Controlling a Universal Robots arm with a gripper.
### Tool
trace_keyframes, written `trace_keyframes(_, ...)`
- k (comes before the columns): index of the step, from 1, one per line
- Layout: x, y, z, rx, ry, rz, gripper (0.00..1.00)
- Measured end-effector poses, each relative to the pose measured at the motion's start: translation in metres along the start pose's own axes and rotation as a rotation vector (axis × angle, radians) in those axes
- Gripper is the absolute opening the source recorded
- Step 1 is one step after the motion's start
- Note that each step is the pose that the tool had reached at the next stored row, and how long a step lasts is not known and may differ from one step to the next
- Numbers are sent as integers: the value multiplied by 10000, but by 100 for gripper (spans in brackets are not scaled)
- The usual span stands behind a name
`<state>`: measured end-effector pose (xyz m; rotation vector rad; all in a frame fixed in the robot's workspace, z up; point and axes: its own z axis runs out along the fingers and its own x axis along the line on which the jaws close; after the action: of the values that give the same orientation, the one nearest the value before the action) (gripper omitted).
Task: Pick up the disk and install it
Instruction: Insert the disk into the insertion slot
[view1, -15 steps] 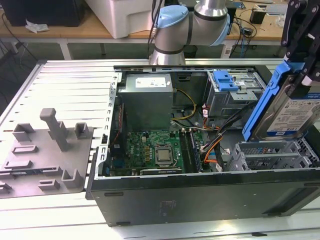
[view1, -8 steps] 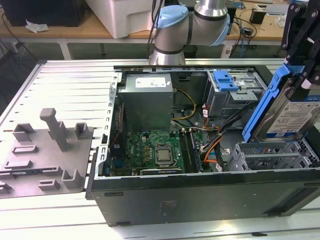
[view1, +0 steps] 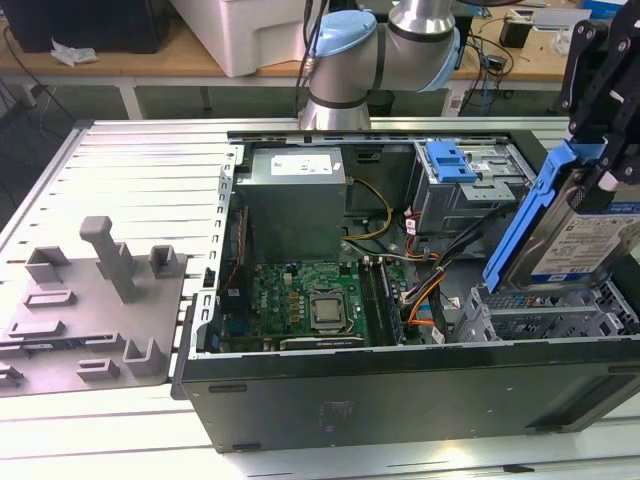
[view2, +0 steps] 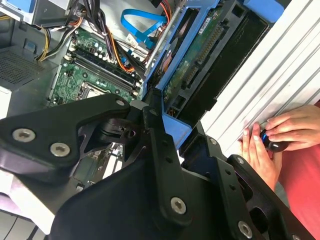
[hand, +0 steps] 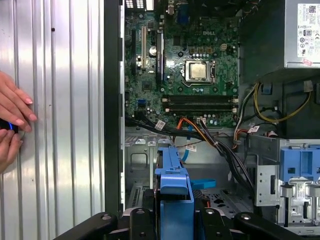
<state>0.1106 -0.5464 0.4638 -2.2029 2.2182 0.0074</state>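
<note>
The disk is a silver hard drive with a blue-and-white label in a blue caddy rail. It hangs tilted, one edge up, over the drive bay at the exterior view's right end of the open computer case. My black gripper is shut on the disk's upper end. In the second wrist view the disk's green circuit-board underside shows beyond the gripper. In the first wrist view the disk appears edge-on above the bay, clamped in the gripper.
Inside the case are the motherboard, loose cables, a power supply and a grey cage with a blue latch bracket. A grey fixture with posts lies on the exterior view's left. A person's hands rest on the table beside the case.
</note>
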Motion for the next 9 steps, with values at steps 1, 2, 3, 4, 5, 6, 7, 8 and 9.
trace_keyframes(1, 1, 0, 5, 1, 0, 0, 36)
trace_keyframes(2, 1, 0, 11, 0, 0, 1, 36)
trace_keyframes(3, 2, 0, 15, 0, 1, 1, 36)
trace_keyframes(4, 2, 0, 20, 0, 1, 2, 36)
trace_keyframes(5, 2, 0, 26, 0, 0, 3, 36)
trace_keyframes(6, 2, 0, 31, 1, 1, 3, 36)
trace_keyframes(7, 2, 0, 39, 0, 0, 4, 36)
trace_keyframes(8, 2, 0, 46, 0, 1, 4, 36)
trace_keyframes(9, 3, 0, 55, 0, 1, 5, 36)
